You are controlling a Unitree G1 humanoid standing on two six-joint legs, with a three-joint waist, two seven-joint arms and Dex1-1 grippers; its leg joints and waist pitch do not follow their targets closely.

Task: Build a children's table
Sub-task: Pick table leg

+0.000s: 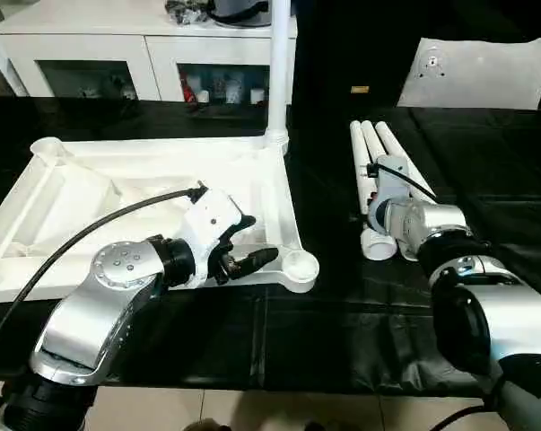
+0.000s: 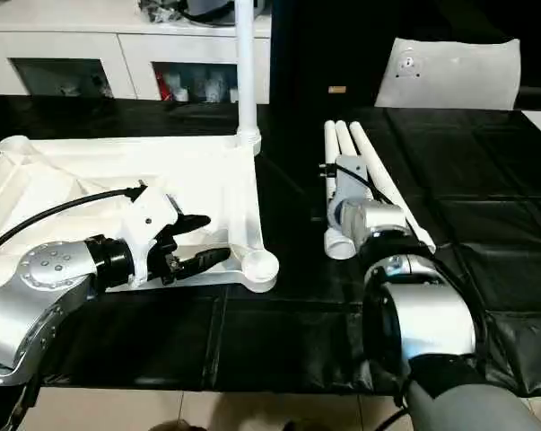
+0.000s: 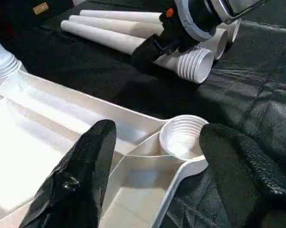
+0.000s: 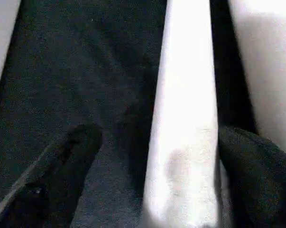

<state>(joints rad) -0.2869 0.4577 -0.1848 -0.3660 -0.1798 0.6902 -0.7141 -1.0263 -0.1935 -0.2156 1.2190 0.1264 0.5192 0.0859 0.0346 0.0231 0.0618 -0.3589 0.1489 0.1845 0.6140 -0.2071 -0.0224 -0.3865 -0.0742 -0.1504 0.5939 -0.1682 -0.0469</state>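
Observation:
The white tabletop lies upside down on the left of the black work table. One white leg stands upright in its far right corner socket. Three more legs lie side by side to the right. My left gripper hovers open just inside the near right corner socket, which sits between its fingers in the left wrist view. My right gripper is open and straddles one lying leg, low over its thick end; one finger stands apart from the leg.
A white glass-door cabinet stands behind the table. A white flat piece leans at the back right. A black cable runs over the tabletop to my left wrist. The table's front edge is close to me.

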